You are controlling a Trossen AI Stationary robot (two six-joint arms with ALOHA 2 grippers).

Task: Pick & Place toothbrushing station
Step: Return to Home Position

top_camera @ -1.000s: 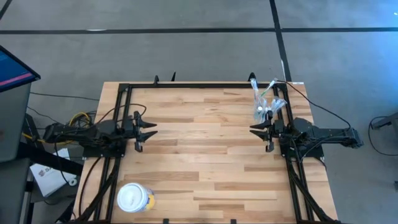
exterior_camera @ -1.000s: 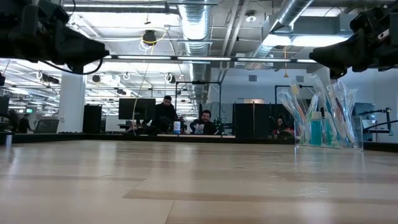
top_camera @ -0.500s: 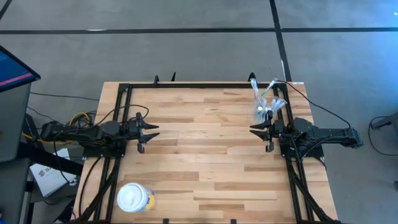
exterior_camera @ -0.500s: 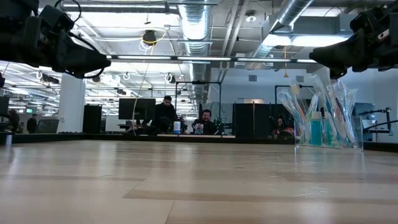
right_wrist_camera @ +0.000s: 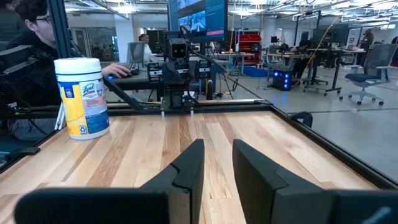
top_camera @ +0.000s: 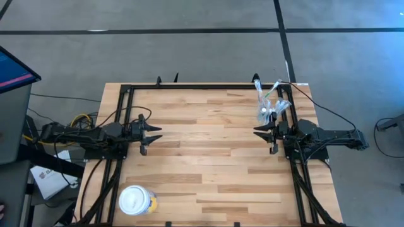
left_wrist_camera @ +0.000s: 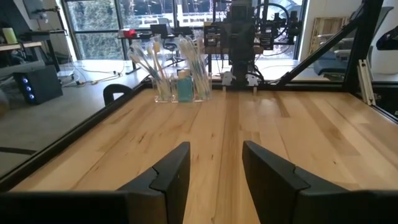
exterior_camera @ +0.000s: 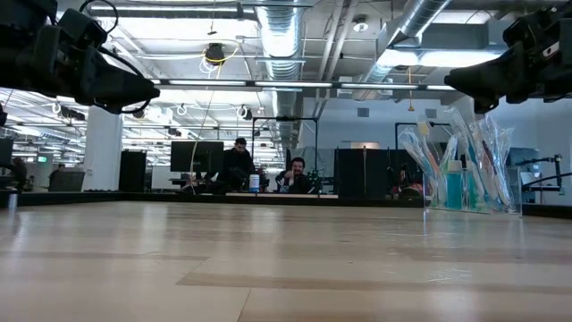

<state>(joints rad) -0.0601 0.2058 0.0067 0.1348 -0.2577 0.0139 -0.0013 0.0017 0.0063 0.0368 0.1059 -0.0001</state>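
Observation:
The toothbrushing station (top_camera: 270, 101) stands at the table's far right: a clear holder with several white, blue and pink toothbrushes and a blue tube with a white cap, its base on the wood. It also shows in the low view (exterior_camera: 465, 174) and the left wrist view (left_wrist_camera: 174, 78). My right gripper (top_camera: 255, 132) is open and empty, just nearer than the station, pointing toward the table's left. My left gripper (top_camera: 158, 132) is open and empty at the table's left, pointing right. Both hover above the table.
A round yellow tub with a white lid (top_camera: 136, 202) stands at the near left; it also shows in the right wrist view (right_wrist_camera: 82, 96). A black frame (top_camera: 189, 87) runs along the table's far edge and sides. People sit in the room beyond.
My left gripper has moved down a little and has then kept still. It stays open.

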